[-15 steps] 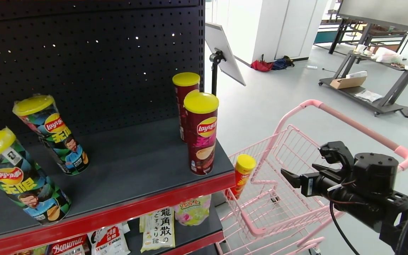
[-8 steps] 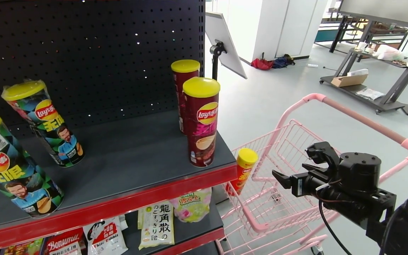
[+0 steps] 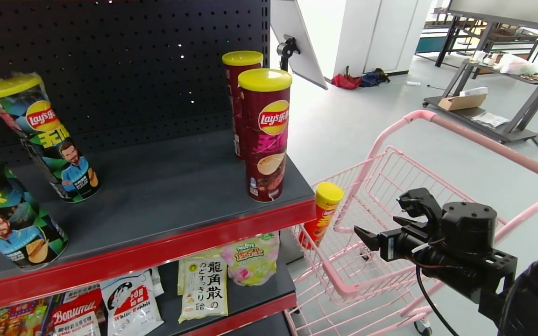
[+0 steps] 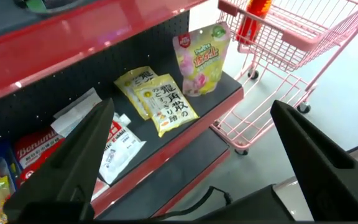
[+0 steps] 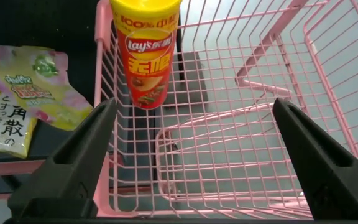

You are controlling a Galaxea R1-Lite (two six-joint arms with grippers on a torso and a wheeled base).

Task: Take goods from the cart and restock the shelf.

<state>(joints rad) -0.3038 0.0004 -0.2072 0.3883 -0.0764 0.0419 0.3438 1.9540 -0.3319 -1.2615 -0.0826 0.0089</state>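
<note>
Broadly, the shelf [image 3: 157,196] takes up the left of the scene, its dark upper deck carrying two green cans [image 3: 40,135] at the left and two maroon cans [image 3: 264,135] at the right end, close to the edge. To its right stands the pink cart [image 3: 460,135] (wire-sided and on wheels). The one item in it is an orange can [image 5: 146,53], tilted in the far-left corner against the wire, just beside the shelf's end.

The right claw [image 3: 381,214] hovers over the basket with its jaws spread wide and nothing between them, aimed toward that can. The left claw [image 4: 192,104] is likewise open and empty, low by the lower shelf's snack bags [image 4: 166,102].

Likely troubles: a finger could snag the wire behind the can, or nudge the leaning can so it topples. A push might also roll the cart. At the shelf, a crowded placement could tip the maroon cans off the edge.
</note>
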